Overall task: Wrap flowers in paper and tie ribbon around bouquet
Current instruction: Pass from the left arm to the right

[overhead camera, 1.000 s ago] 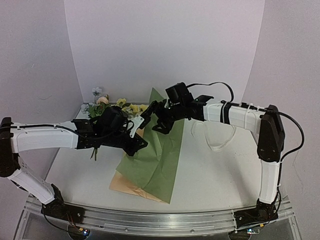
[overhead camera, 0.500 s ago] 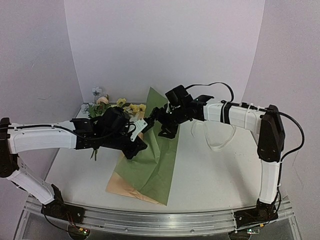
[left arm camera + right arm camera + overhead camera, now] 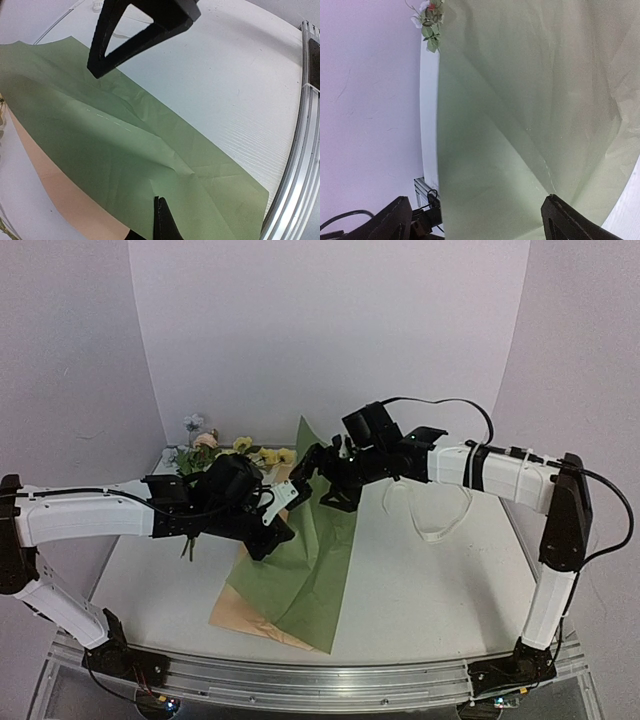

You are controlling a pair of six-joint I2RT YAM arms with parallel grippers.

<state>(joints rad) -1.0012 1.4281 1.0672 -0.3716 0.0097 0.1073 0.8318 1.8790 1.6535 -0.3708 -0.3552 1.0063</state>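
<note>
Early days: nothing wrapped, nothing tied.

Behind the left gripper [image 3: 159,222] and off to its left, the flowers [image 3: 215,448] lying loose on the table [image 3: 440,590], not on the sheet. Left gripper pinched shut, judging by the creases running into its tip, on the paper [image 3: 310,560], with that side held up so the sheet slopes to a peak between the two tools. Below it, under the sheet's near corner, a tan sheet [image 3: 245,612] peeking out. Right gripper [image 3: 475,198] spread wide and gripping nothing, with paper filling the space ahead of its jaws; contact there impossible to tell. Under the right forearm, to the right of that gripper, the ribbon [image 3: 437,532] looped on the table, untouched.

Left to do, at a guess: flowers onto paper, rolling, tying.

Tight behind the left gripper, flowers close to the back wall. Tighter between the two grippers, fingertips near each other. Bare table, but for the ribbon, to the right of the right gripper. Paper's near corner close to the front rail [image 3: 300,678].
</note>
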